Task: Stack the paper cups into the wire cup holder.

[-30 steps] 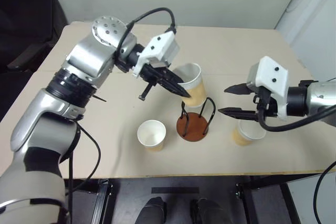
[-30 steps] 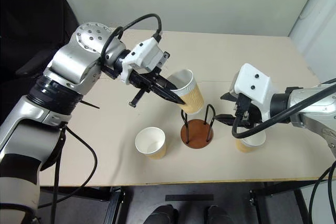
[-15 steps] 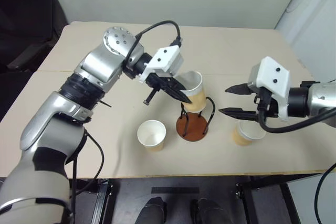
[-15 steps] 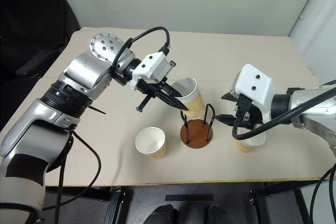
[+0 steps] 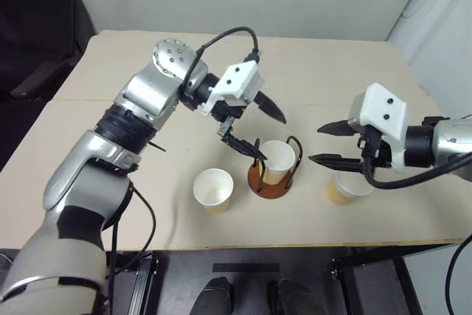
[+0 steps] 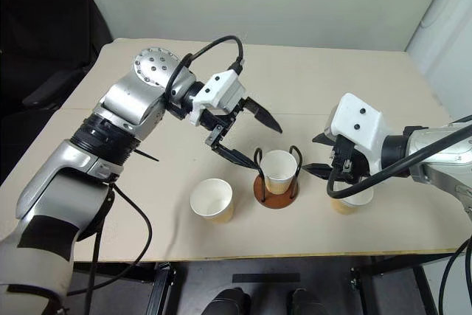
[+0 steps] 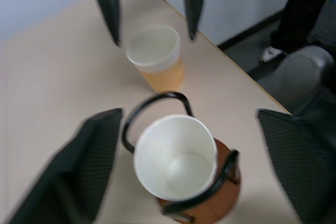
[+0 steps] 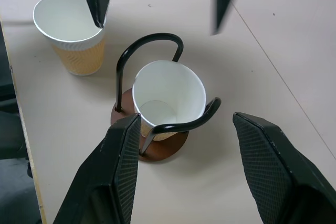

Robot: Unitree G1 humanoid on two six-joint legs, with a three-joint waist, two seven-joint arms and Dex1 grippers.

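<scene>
The left gripper (image 5: 255,127) is wide open and empty, just above the holder (image 5: 271,180), where one cup (image 5: 279,161) sits between the loops. The right gripper (image 5: 321,143) is half open, empty, beside the holder, over a second cup (image 5: 345,189). It should descend while drawing back to the right, then pinch that rim. The third cup (image 5: 213,189) stands on the holder's other side.

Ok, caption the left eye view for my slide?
Left gripper open beside a paper cup seated in the wire cup holder.

We see a black chair at upper left; centre is crowded by the wire cup holder (image 5: 273,173) and flanking paper cups (image 5: 213,189).
</scene>
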